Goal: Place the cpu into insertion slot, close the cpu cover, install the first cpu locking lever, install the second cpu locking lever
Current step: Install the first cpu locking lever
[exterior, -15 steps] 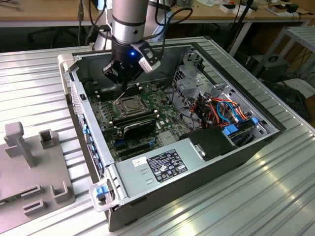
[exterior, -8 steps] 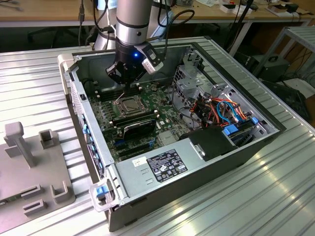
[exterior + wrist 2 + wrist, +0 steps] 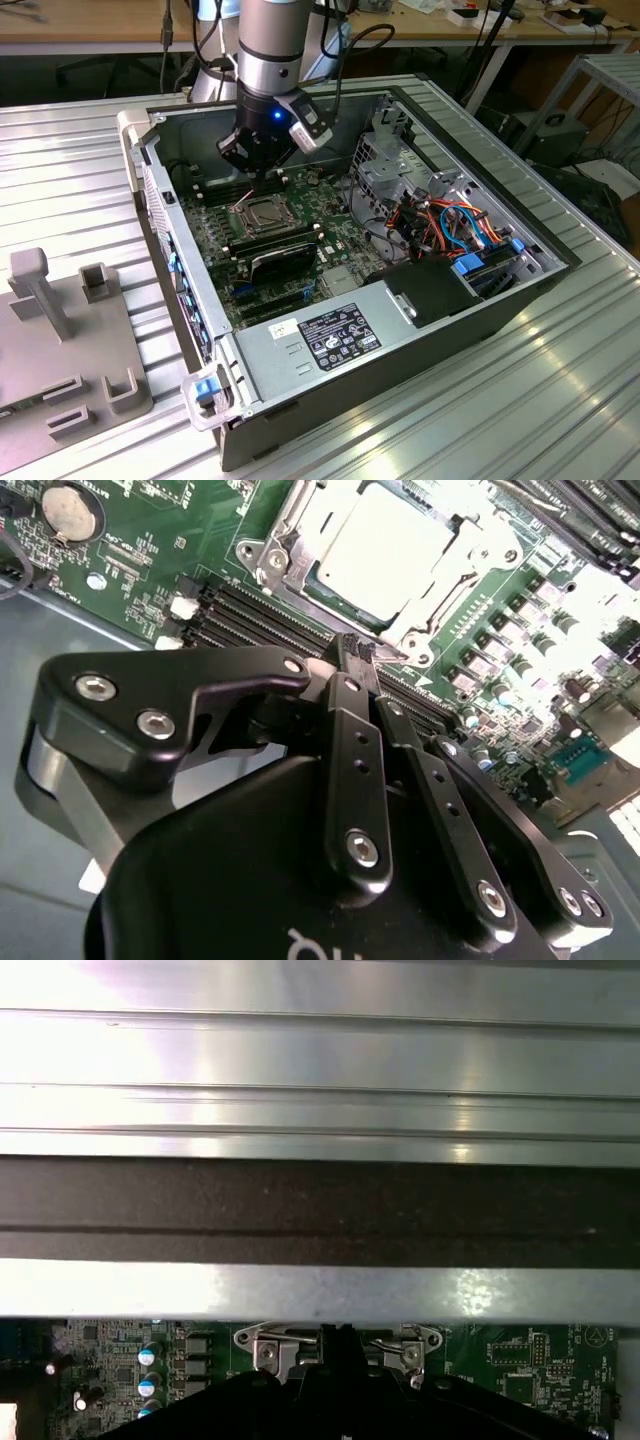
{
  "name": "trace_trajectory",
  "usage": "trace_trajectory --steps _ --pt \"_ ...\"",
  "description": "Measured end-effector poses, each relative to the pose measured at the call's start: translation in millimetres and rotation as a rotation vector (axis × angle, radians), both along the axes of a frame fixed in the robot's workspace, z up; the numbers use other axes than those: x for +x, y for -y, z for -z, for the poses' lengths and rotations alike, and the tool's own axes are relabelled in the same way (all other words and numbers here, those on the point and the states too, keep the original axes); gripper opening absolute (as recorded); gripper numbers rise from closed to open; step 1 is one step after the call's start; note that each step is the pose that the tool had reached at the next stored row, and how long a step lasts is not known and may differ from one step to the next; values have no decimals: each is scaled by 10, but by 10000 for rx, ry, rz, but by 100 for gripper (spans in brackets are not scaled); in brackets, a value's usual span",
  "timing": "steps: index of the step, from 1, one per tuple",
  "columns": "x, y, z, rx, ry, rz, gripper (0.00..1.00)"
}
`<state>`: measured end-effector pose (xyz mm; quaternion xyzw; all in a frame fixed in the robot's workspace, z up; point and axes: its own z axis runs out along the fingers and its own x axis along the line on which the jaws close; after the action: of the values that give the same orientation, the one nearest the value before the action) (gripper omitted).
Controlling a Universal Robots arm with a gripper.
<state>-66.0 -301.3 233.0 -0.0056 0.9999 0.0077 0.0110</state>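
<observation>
In the exterior view we saw the gripper [image 3: 268, 183] hang just over the slot [image 3: 268, 213]. In the second wrist view its fingers [image 3: 355, 740] met, empty, beside the cover [image 3: 272, 555] framing the cpu [image 3: 385, 540]. The first wrist view showed the cover's edge.

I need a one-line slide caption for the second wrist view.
The gripper hangs beside the insertion slot; the cpu sits inside.
</observation>
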Motion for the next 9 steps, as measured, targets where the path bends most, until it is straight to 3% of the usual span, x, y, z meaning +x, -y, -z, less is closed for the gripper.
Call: trace_trajectory --steps 6,9 --pt "0 -48 10 15 0 0 11" --pt "-1 -49 9 11 2 1 11"
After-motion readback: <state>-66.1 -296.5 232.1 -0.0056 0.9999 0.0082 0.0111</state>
